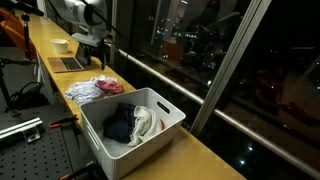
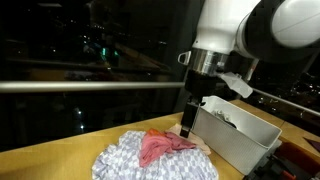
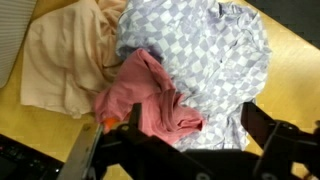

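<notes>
In the wrist view a beige cloth [image 3: 62, 60] lies crumpled at the left of the heap on the yellow tabletop [image 3: 297, 70]. A pink cloth [image 3: 150, 95] is bunched in the middle, touching the beige one and lying over a lavender checked shirt [image 3: 215, 50] that spreads to the right. The end effector [image 3: 178, 128] hangs over the pink cloth with its fingers [image 3: 88, 155] set wide apart, gripping nothing. In an exterior view the end effector [image 2: 188, 125] stands upright, well above the right-hand part of the heap, clear of the fabric. Just right of it sits a white bin [image 2: 245, 145], which in an exterior view holds dark and pale garments [image 1: 128, 122].
</notes>
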Robot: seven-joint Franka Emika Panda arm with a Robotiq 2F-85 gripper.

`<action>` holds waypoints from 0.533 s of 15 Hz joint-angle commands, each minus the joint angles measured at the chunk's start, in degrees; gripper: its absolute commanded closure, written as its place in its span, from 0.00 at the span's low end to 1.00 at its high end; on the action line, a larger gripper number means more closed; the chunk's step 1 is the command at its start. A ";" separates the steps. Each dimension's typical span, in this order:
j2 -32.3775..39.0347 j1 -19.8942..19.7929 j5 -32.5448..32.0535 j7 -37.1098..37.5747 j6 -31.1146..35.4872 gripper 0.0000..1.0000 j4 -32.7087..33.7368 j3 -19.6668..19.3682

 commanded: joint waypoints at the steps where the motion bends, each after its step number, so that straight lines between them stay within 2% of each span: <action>1: 3.15 2.22 -2.62 0.68 1.20 0.00 1.15 -1.11; 6: 6.60 5.98 -12.28 3.22 -1.24 0.00 2.57 -4.17; 8: 8.28 6.29 -13.84 2.92 -1.32 0.00 3.84 -4.63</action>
